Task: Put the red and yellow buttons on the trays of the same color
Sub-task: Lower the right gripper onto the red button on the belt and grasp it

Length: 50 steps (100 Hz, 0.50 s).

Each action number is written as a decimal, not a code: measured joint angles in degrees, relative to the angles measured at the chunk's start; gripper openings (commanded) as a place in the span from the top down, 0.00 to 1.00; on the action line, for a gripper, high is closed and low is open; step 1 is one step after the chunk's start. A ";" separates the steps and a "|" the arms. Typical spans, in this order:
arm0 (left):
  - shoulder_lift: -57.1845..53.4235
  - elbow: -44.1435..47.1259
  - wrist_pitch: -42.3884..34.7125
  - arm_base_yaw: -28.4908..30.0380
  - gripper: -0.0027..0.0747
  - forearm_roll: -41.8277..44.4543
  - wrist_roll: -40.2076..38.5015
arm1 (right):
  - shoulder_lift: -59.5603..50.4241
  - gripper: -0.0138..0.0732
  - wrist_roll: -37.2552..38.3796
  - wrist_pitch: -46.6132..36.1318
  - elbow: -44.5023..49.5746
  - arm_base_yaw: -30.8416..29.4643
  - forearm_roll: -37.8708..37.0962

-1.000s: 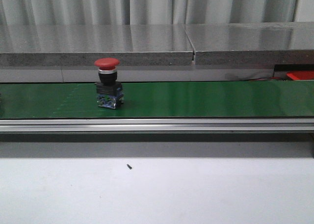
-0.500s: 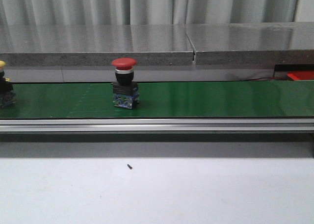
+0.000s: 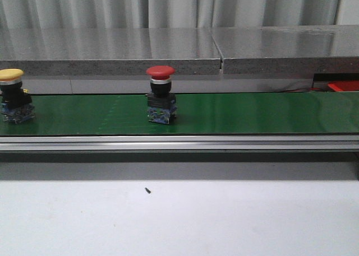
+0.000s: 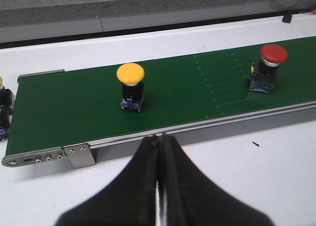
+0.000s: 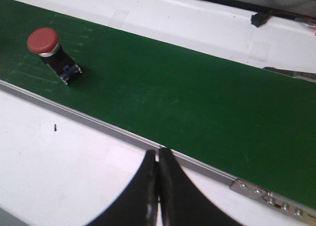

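Observation:
A red button (image 3: 161, 94) with a black base stands upright on the green conveyor belt (image 3: 252, 113), left of centre in the front view. It also shows as the red button (image 4: 268, 67) and the red button (image 5: 48, 48) in the two wrist views. A yellow button (image 3: 13, 95) stands on the belt at its far left, also seen as the yellow button (image 4: 131, 86). My left gripper (image 4: 161, 137) is shut and empty over the white table, short of the belt's rail. My right gripper (image 5: 158, 152) is shut and empty beside the rail. A red tray (image 3: 344, 86) peeks in at the far right. No yellow tray shows.
An aluminium rail (image 3: 179, 142) runs along the belt's near edge. Behind the belt lies a grey stone ledge (image 3: 168, 51). Part of another button (image 4: 3, 112) shows past the belt's end in the left wrist view. A small black speck (image 3: 147, 190) lies on the white table (image 3: 179, 222).
The red button has travelled right along the belt. The yellow button has come into view at the belt's left end.

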 measured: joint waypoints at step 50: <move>0.00 0.00 0.00 0.00 0.99 0.00 0.00 | 25.87 0.09 0.00 9.82 -23.52 10.84 0.00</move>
